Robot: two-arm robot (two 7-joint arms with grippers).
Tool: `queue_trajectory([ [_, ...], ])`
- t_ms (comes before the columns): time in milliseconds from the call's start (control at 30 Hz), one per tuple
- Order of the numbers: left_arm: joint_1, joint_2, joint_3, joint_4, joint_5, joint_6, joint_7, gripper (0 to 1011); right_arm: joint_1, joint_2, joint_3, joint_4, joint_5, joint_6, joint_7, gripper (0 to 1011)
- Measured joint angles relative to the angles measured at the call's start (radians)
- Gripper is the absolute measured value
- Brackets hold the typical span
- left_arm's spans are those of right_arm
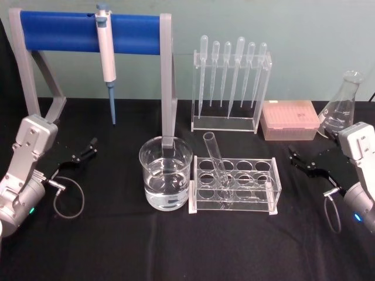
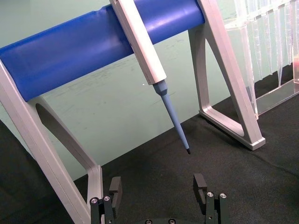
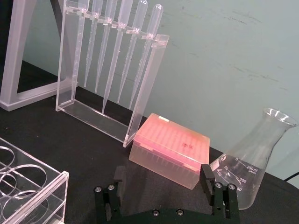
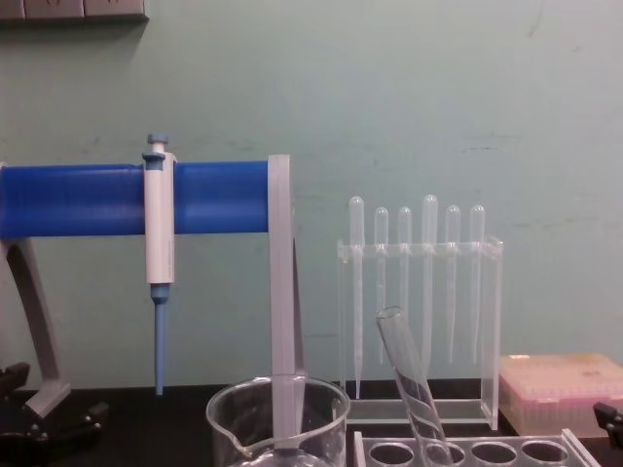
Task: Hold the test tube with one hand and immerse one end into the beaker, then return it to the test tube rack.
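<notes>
The test tube leans tilted in a clear acrylic rack at the table's middle, open rim up; the chest view shows this test tube slanting out of the rack. Just left of the rack stands the beaker, holding clear liquid, with its rim low in the chest view. My left gripper rests open near the left edge, well away from the beaker, its jaws apart and empty. My right gripper sits open to the right of the rack, holding nothing.
A white-and-blue pipettor hangs on a blue-barred stand behind the beaker. A pipette rack, a pink tip box and an Erlenmeyer flask line the back right. Black cloth covers the table.
</notes>
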Motion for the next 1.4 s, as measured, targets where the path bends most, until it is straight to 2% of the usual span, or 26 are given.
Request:
queue_trajectory([
  [1033, 0.000, 0.000, 0.000, 0.000, 0.000, 0.000, 0.000, 1000, 0.000, 0.000, 0.000, 0.000, 0.000, 0.000, 0.000, 1004],
  [1200, 0.000, 0.000, 0.000, 0.000, 0.000, 0.000, 0.000, 1000, -0.058, 0.019, 0.032, -0.064, -0.021, 0.003, -0.028, 1004],
  [1333, 0.000, 0.000, 0.000, 0.000, 0.000, 0.000, 0.000, 1000, -0.133, 0.049, 0.063, -0.151, -0.038, 0.016, -0.067, 1004],
  [1400, 0.000, 0.000, 0.000, 0.000, 0.000, 0.000, 0.000, 1000, -0.187, 0.074, 0.082, -0.219, -0.046, 0.030, -0.084, 1004],
])
